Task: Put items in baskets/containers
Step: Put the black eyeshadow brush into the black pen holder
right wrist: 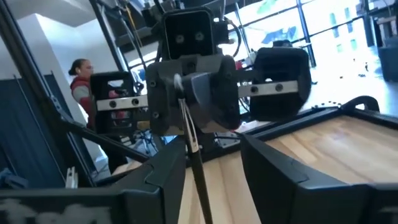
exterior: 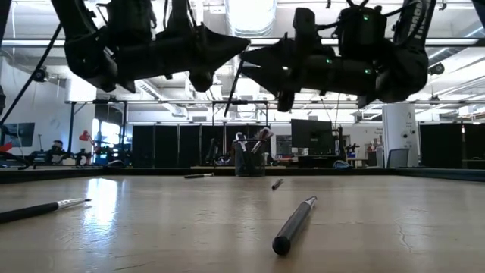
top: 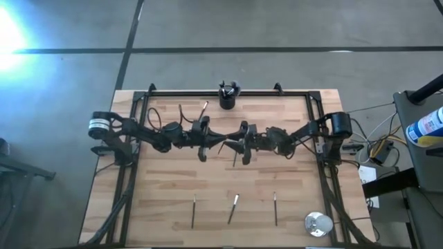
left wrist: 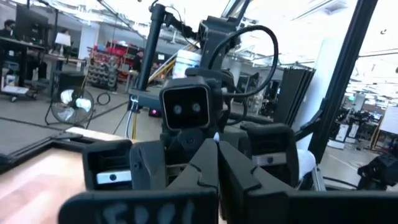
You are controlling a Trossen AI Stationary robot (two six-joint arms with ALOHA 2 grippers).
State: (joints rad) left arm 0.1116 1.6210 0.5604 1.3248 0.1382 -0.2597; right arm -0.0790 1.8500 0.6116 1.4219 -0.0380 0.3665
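1. High view. A concrete floor surrounds a wooden tabletop (top: 173, 200). The black cup (top: 228, 97), already holding brushes, stands at the upper centre edge. The left end effector (top: 220, 135) and right end effector (top: 232, 144) meet tip to tip at frame centre, directly below the cup. A thin brush (top: 236, 155) lies on the tabletop beneath the right one, its long axis near vertical in the frame. Three brushes (top: 234, 209) lie along the lower edge; another lies upper left of centre (top: 205, 108). A silver disc (top: 318, 224) sits lower right.

2. Low view. Both arms hang at the top of the frame, well above the tabletop. A held brush (exterior: 236, 85) slants between them, tip up. The cup (exterior: 249, 158) stands behind and below, at centre.

3. Left wrist view. The left fingers converge to a closed point at the right arm's camera.

4. Right wrist view. The right fingers (right wrist: 165, 171) stand spread; a brush (right wrist: 193, 149) rises between them, apparently clamped by the left end effector opposite. Judgement: a handover, with the cup equally near both arms.
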